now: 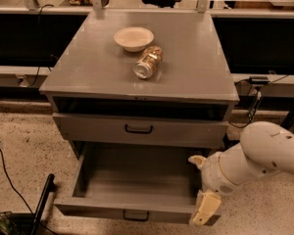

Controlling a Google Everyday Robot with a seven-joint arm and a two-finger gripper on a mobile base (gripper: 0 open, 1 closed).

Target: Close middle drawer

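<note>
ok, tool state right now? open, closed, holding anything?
Tool: open, holding nothing. It is low at the right front corner of the pulled-out drawer.

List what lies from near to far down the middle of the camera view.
Middle drawer, pulled out, with the gripper at its front right corner → taller-fronted drawer → can on its side → bowl.

no text, label or number can be read.
</note>
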